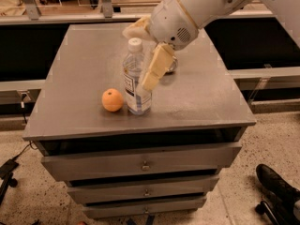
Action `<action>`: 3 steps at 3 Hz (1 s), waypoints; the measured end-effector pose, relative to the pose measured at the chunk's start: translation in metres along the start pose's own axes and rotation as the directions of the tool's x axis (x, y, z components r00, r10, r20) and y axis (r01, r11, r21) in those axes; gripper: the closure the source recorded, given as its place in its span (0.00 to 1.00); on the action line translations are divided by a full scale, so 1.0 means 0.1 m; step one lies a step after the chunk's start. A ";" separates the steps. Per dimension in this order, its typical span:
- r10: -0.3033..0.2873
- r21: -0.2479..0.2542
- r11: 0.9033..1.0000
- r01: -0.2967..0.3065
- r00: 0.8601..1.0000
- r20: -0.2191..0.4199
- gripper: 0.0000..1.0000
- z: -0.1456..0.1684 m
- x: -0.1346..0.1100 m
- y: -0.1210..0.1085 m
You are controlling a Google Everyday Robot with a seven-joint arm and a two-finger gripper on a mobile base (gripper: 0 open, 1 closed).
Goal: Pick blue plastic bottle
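The blue plastic bottle [134, 81] stands upright near the front middle of the grey cabinet top [84, 69]. It is clear, with a white cap and a pale label with a dark text panel. My gripper [138, 57] is at the bottle, open. One cream finger [156, 68] crosses in front of the bottle's right side and the other [135, 27] sits behind its cap. The fingers stand wide apart and do not squeeze the bottle.
An orange [112, 100] lies just left of the bottle, almost touching it. A metal can [171, 67] is mostly hidden behind my gripper. The cabinet has drawers [145, 163] below. A dark shoe [276, 186] is on the floor at the right.
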State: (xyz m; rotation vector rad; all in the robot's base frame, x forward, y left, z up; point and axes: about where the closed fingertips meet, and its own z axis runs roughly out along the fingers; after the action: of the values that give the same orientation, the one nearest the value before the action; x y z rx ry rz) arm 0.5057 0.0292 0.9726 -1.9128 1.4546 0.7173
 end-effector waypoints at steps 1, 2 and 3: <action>-0.003 -0.002 1.000 0.003 1.000 0.001 0.00 0.01 -0.01 0.00; -0.005 -0.003 1.000 0.005 1.000 0.002 0.15 0.02 -0.02 0.00; -0.007 -0.005 1.000 0.007 1.000 0.002 0.39 0.04 -0.03 0.00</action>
State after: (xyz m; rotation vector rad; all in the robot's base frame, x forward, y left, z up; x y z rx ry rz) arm 0.5044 0.0343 0.9725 -1.9192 1.4449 0.7202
